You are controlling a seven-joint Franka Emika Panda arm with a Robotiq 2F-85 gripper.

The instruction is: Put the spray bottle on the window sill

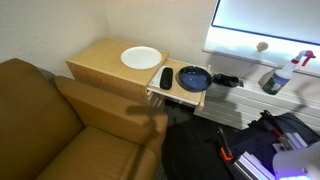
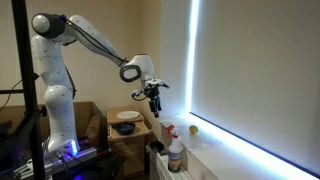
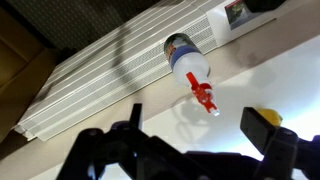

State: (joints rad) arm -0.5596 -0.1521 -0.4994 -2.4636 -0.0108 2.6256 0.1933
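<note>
The spray bottle is translucent grey-blue with a red and white trigger head. It stands upright on the lower pale grey shelf, below the window. It also shows in an exterior view and in the wrist view. The window sill is the narrow white ledge at the foot of the bright pane, also seen in an exterior view. My gripper hangs in the air above and short of the bottle. In the wrist view the gripper is open and empty, with the bottle's red head between and beyond the fingers.
A small yellow-white ball lies on the sill near the bottle. A wooden side table holds a white plate, a dark bowl and a black remote. A brown couch stands beside it.
</note>
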